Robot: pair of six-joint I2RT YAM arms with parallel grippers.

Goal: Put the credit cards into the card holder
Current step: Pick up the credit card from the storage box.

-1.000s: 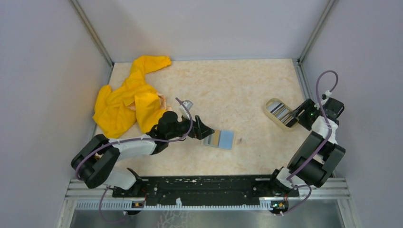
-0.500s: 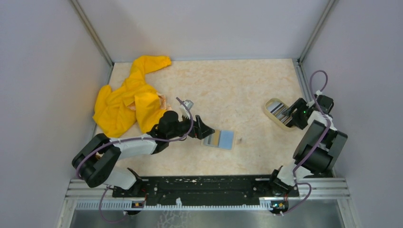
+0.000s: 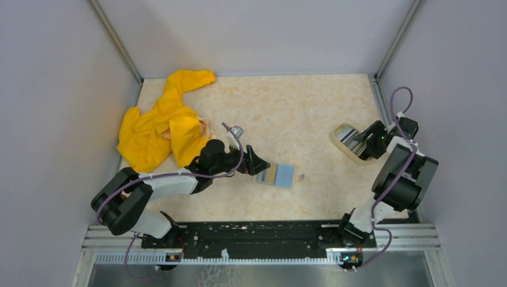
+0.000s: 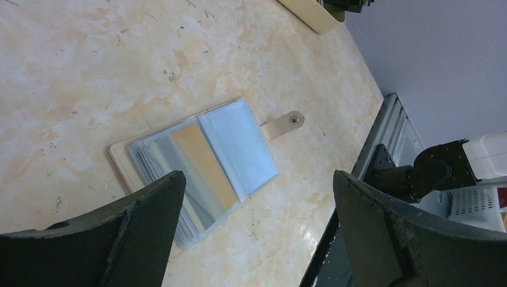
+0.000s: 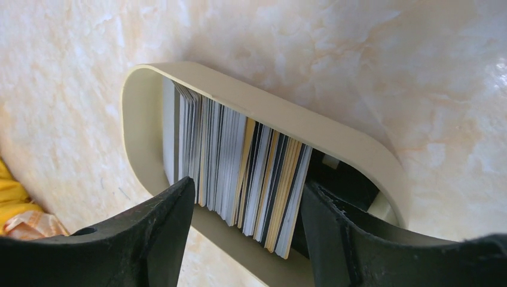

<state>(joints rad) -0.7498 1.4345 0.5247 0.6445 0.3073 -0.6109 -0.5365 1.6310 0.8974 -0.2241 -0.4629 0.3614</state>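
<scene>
Credit cards (image 5: pixel 239 167) in cream dish (image 5: pixel 335 134), right pincer (image 5: pixel 246 190) astride, grip unclear; left pincer (image 4: pixel 258 179) wide, empty.

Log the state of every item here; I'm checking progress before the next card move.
Tan folding card holder: open flat on the table, snap tab unfastened.
Silvery striped credit cards: stacked on edge in the dish.
Oval cream dish: holding the cards.
Yellow cloth garment: crumpled, far left.
Left gripper: open, empty, at the holder.
Right gripper: fingers astride the cards; grip unclear.
</scene>
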